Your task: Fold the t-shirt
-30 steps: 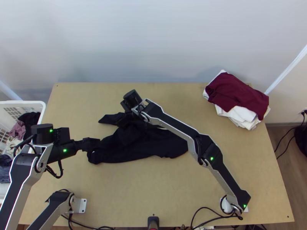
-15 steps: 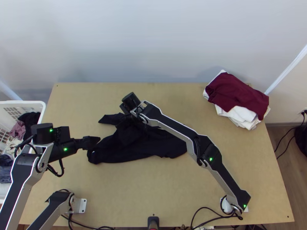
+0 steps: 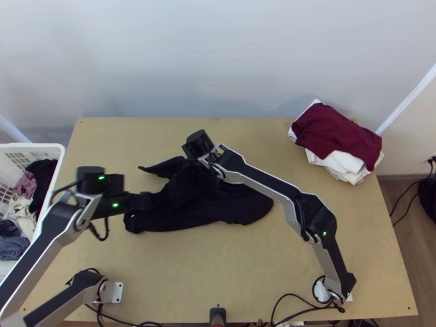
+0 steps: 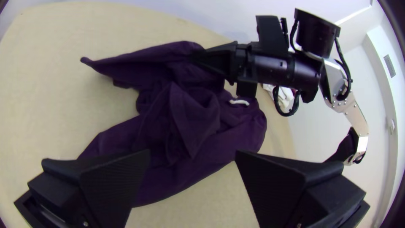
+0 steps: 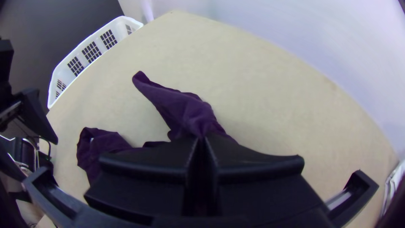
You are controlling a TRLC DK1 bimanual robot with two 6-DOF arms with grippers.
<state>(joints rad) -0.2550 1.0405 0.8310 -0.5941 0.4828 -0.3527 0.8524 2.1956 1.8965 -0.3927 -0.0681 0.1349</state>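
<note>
One dark, plain fabric t-shirt [image 3: 199, 210] lies bunched left of centre on my light wooden worktop [image 3: 261, 272], a narrow flap sticking out at its far left. From the left wrist I see a small white strip [image 4: 239, 102] on the cloth, and my left hand [image 3: 154, 200] spread open; from the right wrist, my right hand [image 3: 191, 163] pinches the shirt by that flap's base.

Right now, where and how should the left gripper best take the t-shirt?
The t-shirt lies bunched; I'd pinch its rounded near-left end, coming from the left in the top view: that end juts over bare table, close to the left gripper, away from the right gripper.
</note>
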